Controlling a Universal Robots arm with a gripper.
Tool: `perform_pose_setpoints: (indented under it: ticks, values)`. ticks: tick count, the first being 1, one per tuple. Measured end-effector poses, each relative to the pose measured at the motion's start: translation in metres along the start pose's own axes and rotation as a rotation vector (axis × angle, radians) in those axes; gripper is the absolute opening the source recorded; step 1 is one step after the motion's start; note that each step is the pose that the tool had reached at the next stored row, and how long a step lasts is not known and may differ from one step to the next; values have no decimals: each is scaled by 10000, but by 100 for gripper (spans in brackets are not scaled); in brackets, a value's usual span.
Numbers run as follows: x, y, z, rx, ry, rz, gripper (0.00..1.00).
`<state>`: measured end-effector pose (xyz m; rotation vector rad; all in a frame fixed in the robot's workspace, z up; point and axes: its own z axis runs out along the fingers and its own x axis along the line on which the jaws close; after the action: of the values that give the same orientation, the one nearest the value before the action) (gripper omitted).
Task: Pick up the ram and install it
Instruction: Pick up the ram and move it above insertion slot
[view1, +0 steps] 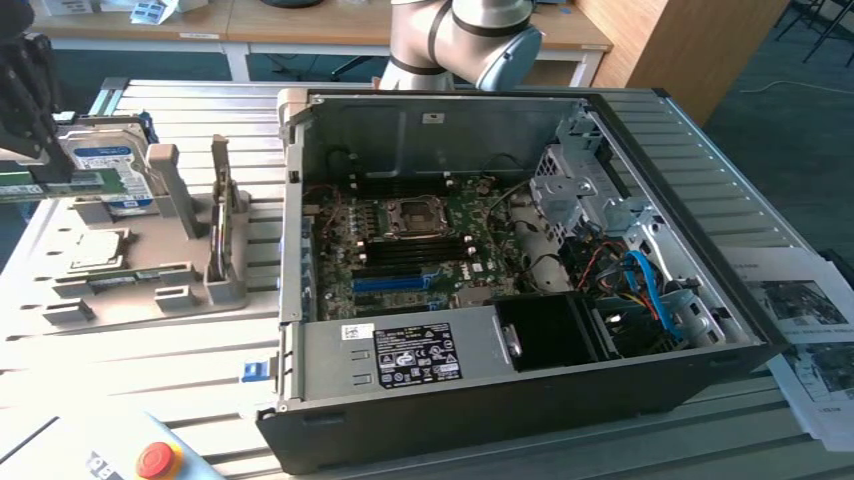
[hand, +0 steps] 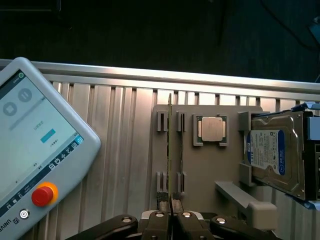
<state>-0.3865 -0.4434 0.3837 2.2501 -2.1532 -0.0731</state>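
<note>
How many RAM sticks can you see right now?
2. The ram is clamped in the gripper above the grey tray; a second stick lies on that tray. Slots on the motherboard look empty, but others may be hidden.

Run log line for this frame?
phase: pick | gripper: shut on ram | ram: held over gray tray, outside computer case | computer case: open, ram not yet installed
</note>
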Motion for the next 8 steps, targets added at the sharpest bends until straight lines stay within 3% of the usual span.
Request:
perform_pose_setpoints:
  ticks: [8]
  values:
    - [0, 1, -17, 0, 1, 0, 12]
